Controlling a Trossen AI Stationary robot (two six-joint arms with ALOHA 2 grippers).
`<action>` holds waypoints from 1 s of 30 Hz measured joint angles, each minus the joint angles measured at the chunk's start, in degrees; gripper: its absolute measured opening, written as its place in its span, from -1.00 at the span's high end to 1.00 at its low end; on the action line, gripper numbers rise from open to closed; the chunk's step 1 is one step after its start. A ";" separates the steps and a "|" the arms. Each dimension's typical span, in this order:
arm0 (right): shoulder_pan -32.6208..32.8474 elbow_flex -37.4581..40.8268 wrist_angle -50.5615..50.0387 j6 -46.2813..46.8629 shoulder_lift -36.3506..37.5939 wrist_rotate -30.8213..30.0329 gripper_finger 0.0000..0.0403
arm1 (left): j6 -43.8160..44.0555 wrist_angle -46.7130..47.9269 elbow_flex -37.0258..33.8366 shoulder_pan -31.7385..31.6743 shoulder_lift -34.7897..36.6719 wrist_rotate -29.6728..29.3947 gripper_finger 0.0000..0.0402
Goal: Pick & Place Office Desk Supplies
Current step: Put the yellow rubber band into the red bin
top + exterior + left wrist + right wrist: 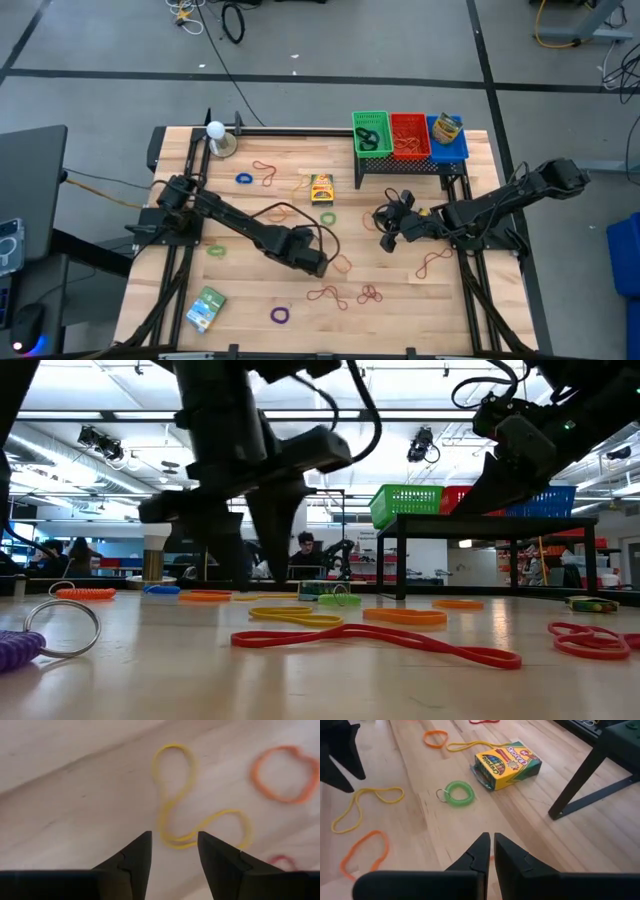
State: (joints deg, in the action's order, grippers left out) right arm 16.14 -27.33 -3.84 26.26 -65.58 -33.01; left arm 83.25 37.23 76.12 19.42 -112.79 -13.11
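left gripper [174, 854]: held low over the table's middle, fingers apart with a gap between the tips, aimed down at the yellow rubber band [200, 827]; the gap appears kept so the thin loop can be straddled before closing.
yellow rubber band: laid flat on the wood in a twisted figure-eight, just ahead of the left fingertips and not yet touched; an edge-on pinch is judged necessary because it lies so flat.
orange rubber band [285, 772]: flat on the table just beside the yellow one, apart from it.
right gripper [489, 851]: hung above the table to the right of centre, fingertips brought together on nothing; it appears to be kept waiting while the left arm works.
green coil ring [457, 793]: resting on the wood ahead of the right gripper, near the box.
yellow crayon box [507, 764]: lying flat near the table's middle, short of the raised stand.
other loops: red bands [345, 295] and a purple ring [280, 315] are scattered along the front edge, unsorted.
green-blue packet [206, 307]: lying at the front left corner.
baskets: green basket [371, 132], red basket [409, 134] and blue basket [448, 136] are set on a stand at the far edge, judged to be the drop places; some items are already held in them.
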 joint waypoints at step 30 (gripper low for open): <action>0.00 0.00 0.22 0.04 -0.02 -1.44 0.83 | 0.99 5.08 -0.33 0.79 -1.29 -8.13 0.98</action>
State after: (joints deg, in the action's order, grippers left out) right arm 16.14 -27.33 -3.62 26.30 -65.60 -34.46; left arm 84.24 42.31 75.79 20.21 -114.08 -21.23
